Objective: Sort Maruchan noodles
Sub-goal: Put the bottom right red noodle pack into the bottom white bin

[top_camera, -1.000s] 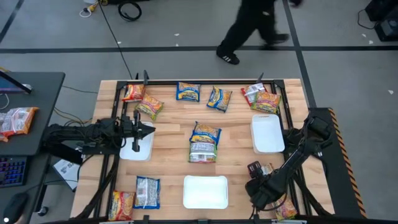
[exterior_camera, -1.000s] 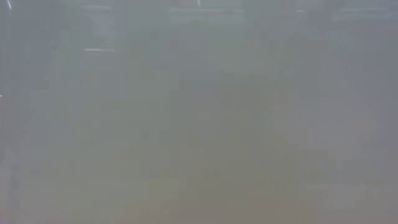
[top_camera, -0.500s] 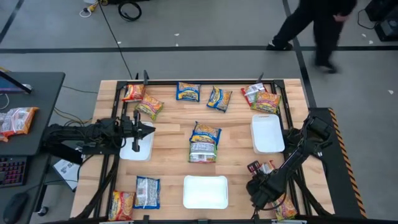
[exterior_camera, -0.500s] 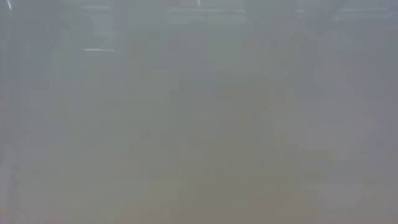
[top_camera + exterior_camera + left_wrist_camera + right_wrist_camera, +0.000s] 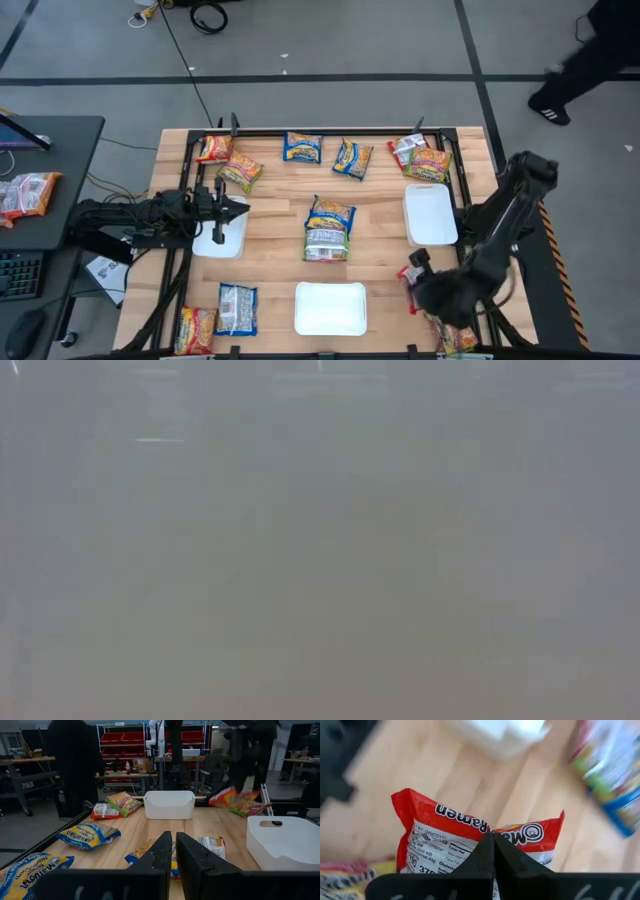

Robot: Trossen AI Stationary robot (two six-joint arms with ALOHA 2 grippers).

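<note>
Gripping the edge of a red-and-silver packet [image 5: 470,842], the right gripper [image 5: 492,840] has its jaws pinched shut on the wrapper, raised over the table's near right corner. The packet looks light, crinkly and slippery; its noodle block is judged brittle, so the sealed edge is the sound hold. The near white tray [image 5: 330,308] lies just beside, the right white tray [image 5: 430,215] beyond. Mid-table packets [image 5: 328,228] overlap. The left gripper [image 5: 173,851] waits at the left tray, jaws nearly closed, empty. More packets [image 5: 352,158] line the far edge.
</note>
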